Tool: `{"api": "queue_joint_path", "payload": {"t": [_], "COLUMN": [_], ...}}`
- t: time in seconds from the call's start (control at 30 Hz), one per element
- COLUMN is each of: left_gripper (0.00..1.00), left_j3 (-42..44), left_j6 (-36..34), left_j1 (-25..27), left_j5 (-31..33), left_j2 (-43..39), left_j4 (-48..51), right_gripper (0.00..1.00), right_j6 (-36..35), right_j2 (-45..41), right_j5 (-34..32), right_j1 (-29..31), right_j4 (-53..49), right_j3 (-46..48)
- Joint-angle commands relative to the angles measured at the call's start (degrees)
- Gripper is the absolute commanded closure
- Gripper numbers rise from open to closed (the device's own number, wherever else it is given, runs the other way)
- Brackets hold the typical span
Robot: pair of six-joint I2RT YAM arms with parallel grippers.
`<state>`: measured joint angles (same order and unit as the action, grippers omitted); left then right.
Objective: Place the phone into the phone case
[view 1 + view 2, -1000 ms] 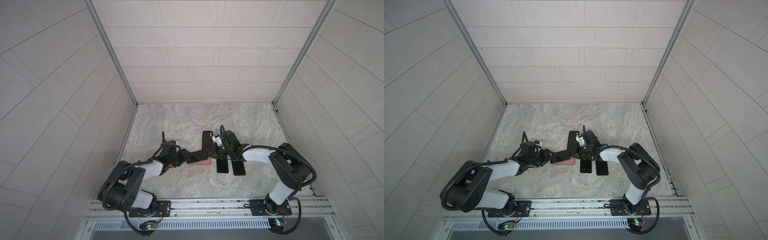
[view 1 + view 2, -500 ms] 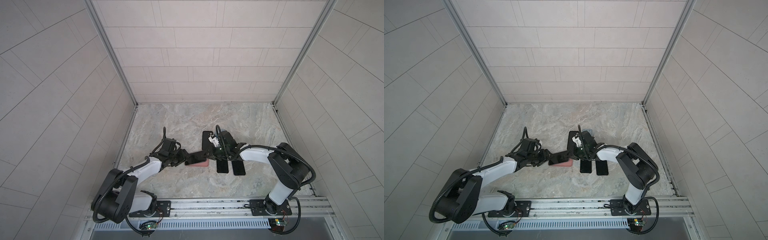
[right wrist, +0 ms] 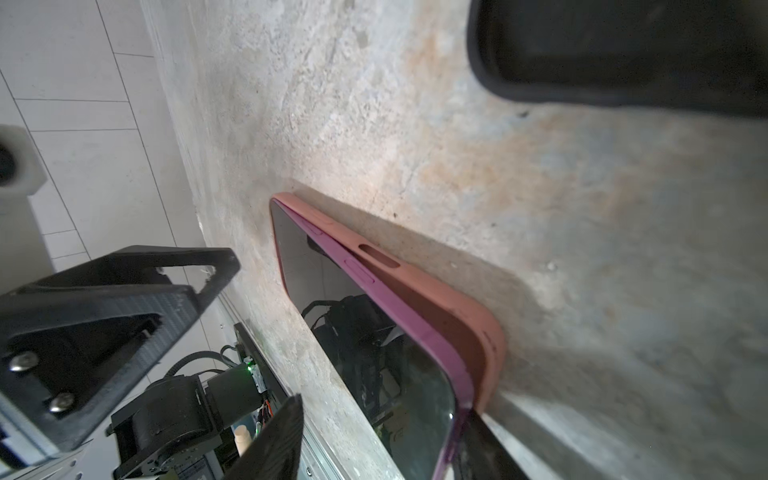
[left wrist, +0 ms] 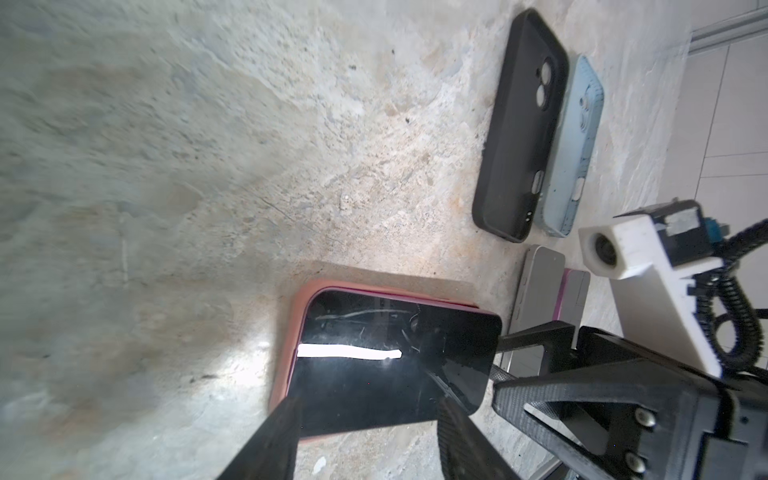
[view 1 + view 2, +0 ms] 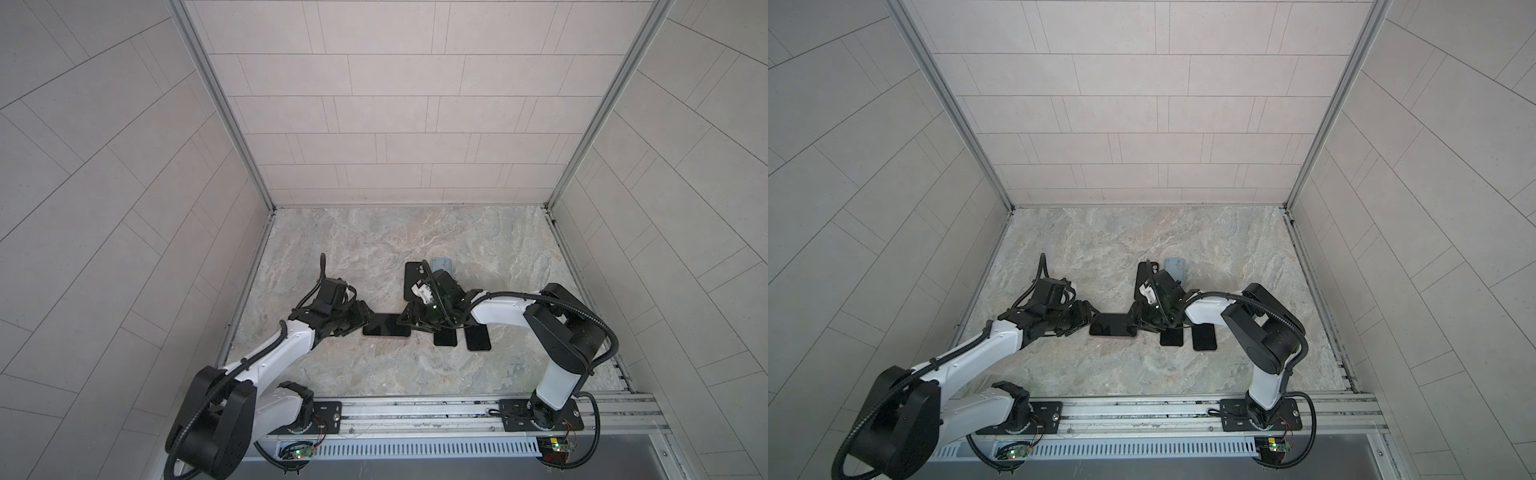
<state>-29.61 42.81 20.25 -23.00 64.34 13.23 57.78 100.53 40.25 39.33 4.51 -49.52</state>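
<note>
A black-screened phone (image 5: 386, 325) (image 5: 1113, 325) with a purple frame lies on a salmon-pink phone case (image 5: 384, 337) (image 5: 1113, 337) on the marble table. One end sits in the case (image 4: 291, 332). The other end of the phone (image 3: 374, 353) rides above the case wall (image 3: 415, 286). My left gripper (image 5: 365, 322) (image 4: 370, 411) is open, its fingers reaching over the phone's left end. My right gripper (image 5: 405, 322) (image 3: 378, 449) is open at the raised right end, one finger against that corner.
A black case (image 5: 414, 278) (image 4: 523, 124) and a light blue case (image 5: 442, 264) (image 4: 577, 145) lie just behind the right gripper. Two more phones (image 5: 445, 338) (image 5: 477, 338) lie under the right arm. The left wall rail (image 5: 245, 307) is well away from the grippers.
The right gripper has gone from shut to open at the phone's right end. The left arm's elbow has swung out to the left while its gripper stayed at the phone.
</note>
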Motion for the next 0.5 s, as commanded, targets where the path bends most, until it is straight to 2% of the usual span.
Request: {"api": "queue_joint_path", "payload": {"t": [0.0, 0.13, 0.2, 0.37, 0.47], "left_gripper": [0.4, 0.41, 0.46, 0.5, 0.47], "left_j3": [-1.6, -1.6, -2.1, -3.0, -2.4], "left_j6": [-0.5, -3.3, -4.4, -6.0, -6.4], "left_j1": [-0.5, -0.5, -0.4, -0.4, -0.5], "left_j5": [5.2, 10.0, 11.0, 8.1, 6.5], "left_j2": [-4.2, -6.5, -5.3, -0.6, 1.5], "left_j4": [5.0, 8.3, 9.7, 9.6, 7.1], "right_gripper": [0.39, 0.37, 0.36, 0.4, 0.49], "right_j6": [-4.5, -9.9, -11.8, -13.3, -12.3], "right_j2": [-2.7, -4.8, -5.2, -5.9, -5.9], "right_j5": [-2.3, -4.7, -5.9, -8.0, -7.9], "right_j1": [-0.1, -0.1, -0.1, 0.0, 0.5], "right_j4": [-9.0, -17.7, -21.3, -24.7, -23.9], "right_j3": [-2.5, -6.1, -7.9, -8.9, -8.1]}}
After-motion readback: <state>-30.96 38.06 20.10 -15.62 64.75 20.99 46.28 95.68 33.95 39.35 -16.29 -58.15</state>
